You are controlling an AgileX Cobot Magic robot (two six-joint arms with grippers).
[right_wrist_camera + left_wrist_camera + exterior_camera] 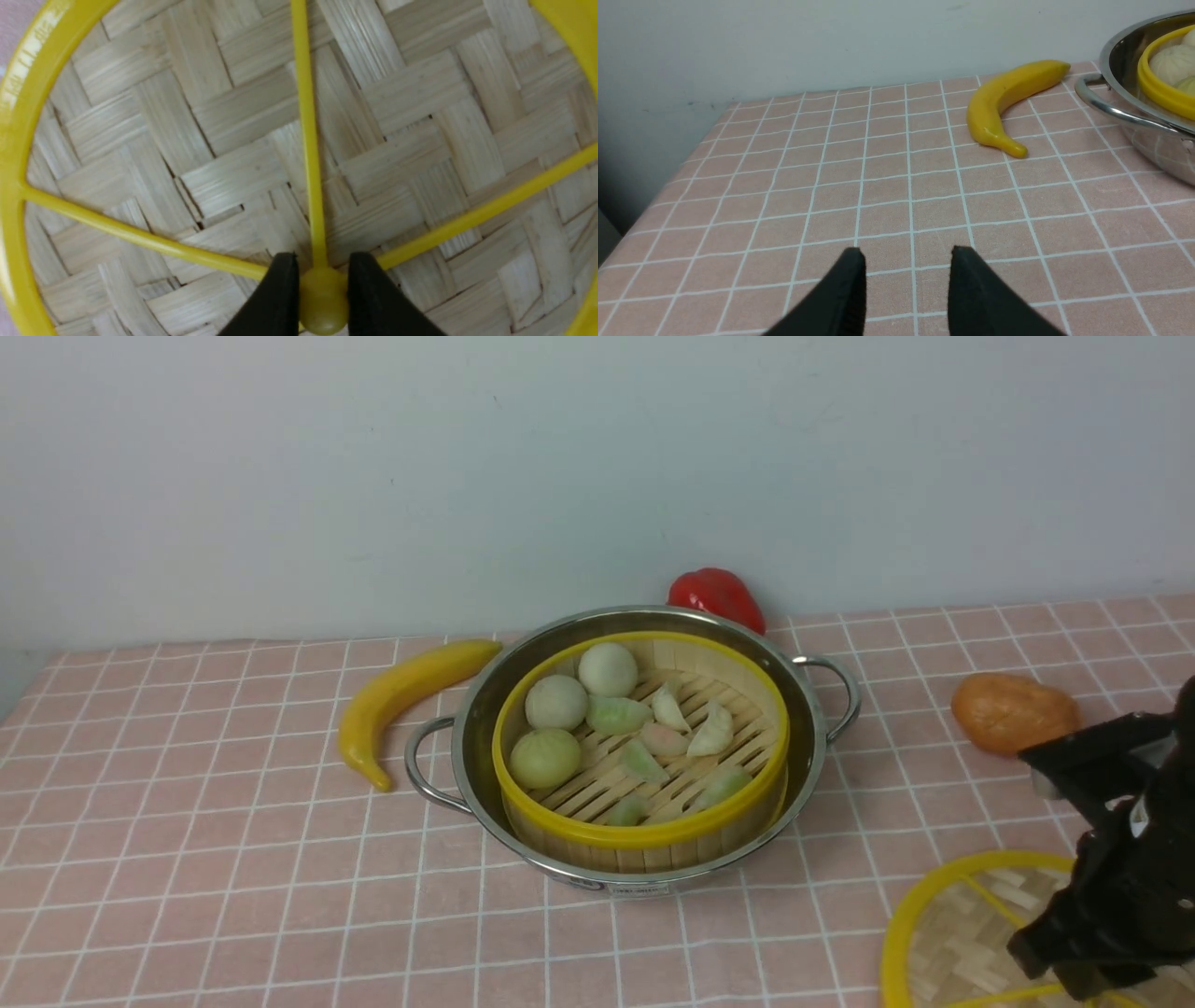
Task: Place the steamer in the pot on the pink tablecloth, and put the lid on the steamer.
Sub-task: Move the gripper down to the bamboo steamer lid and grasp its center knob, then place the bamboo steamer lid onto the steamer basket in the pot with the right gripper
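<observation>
The steamer (pixel 644 833) is seated inside the pot (pixel 478 728), upright and level, with only a narrow gap left around it because the pot is slightly wider. Its buns (pixel 556 702) and dumplings (pixel 711 732) are uncovered, so the first half of the task is judged to be done and the cover is what remains. The pot is standing on the pink tablecloth (pixel 187 859), near the middle. The lid (pixel 962 933) is lying flat on the same cloth, well apart from the pot, at the near right corner, and it is partly hidden in the front view by the right arm (pixel 1130 868). In the right wrist view the right jaws are seen drawn in on the small hub (pixel 323 298) from both sides and appear to touch it. This hub is probably chosen because it is the only raised part that such narrow jaws can pinch on a flat disc. Whether the grip is already firm cannot be told. The left jaws are held open with nothing between them, well above bare cloth, presumably kept aside so that the way to the pot is free. A banana (pixel 401 695) lies just beside the pot's left handle (pixel 422 765), a red pepper (pixel 717 595) is placed behind the pot, and an orange-brown vegetable (pixel 1013 711) is lying further right.
</observation>
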